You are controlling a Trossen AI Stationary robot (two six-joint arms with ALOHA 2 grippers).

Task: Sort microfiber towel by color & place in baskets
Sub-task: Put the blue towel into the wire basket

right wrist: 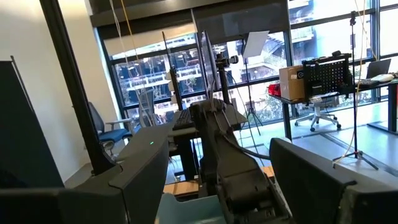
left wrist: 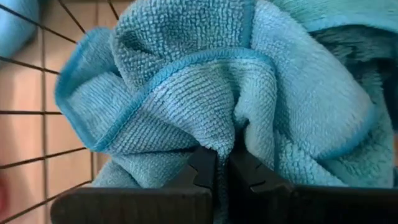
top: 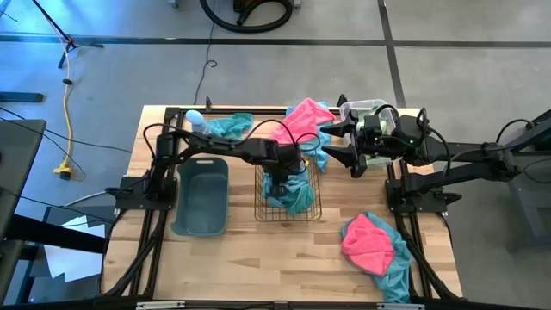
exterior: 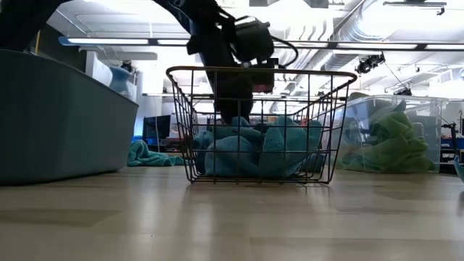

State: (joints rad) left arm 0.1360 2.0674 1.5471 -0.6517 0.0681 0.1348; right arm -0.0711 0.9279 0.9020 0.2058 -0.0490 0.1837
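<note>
The pale wood table (top: 284,267) lay cluttered. At frame centre the left gripper (left wrist: 222,174), pinched on a teal towel (left wrist: 205,93), reached into the wire mesh basket (top: 312,209). The right gripper (top: 344,146) hung wide, empty. Pink towels (top: 368,241) remained unsorted; the grey-blue tub (top: 200,200) looked empty.

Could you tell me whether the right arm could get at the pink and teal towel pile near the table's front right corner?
Probably yes: the right gripper is open and holds nothing, and nothing covers the pink and teal towel pile.
</note>
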